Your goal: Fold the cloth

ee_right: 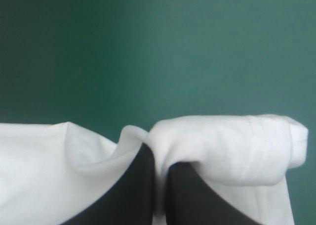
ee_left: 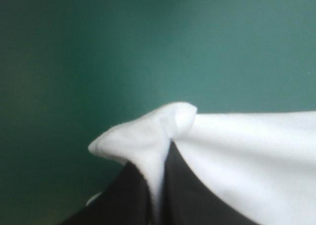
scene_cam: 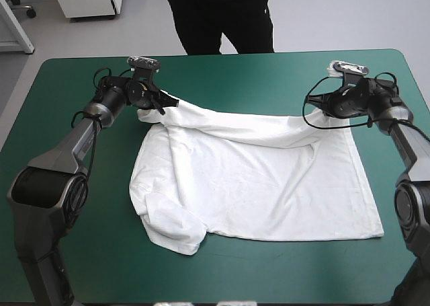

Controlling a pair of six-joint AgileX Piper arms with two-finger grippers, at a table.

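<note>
the black fingers (ee_left: 131, 198) of the left gripper (ee_left: 165, 147) are pinched all but together in the left wrist view, with a thin fold of the white t-shirt (scene_cam: 262, 185) running up between them and a small rounded peak of cloth standing just past the tips. the right gripper (ee_right: 159, 153) is in the same state: its fingers (ee_right: 133, 185) are nearly closed on a rolled lip of cloth with a stitched seam, which looks like a hem corner. from above, the left gripper (scene_cam: 163, 103) holds the far left corner of the shirt and the right gripper (scene_cam: 321, 106) holds the far right corner. both corners are raised a little off the teal-green cover (scene_cam: 269, 70), and the far edge sags between them in a shallow curve. the rest of the shirt lies spread on the middle of the table, fairly flat, its near edge close to the robot's side. a sleeve (scene_cam: 171, 228) is bunched at the near left corner. i judge this to be the end of laying out the far edge, with both far corners secured and lifted and nothing laid over yet. the next move calls for both grippers to open and let go of their corners at the far side. the bunched sleeve may leave a lump under a later fold.
</note>
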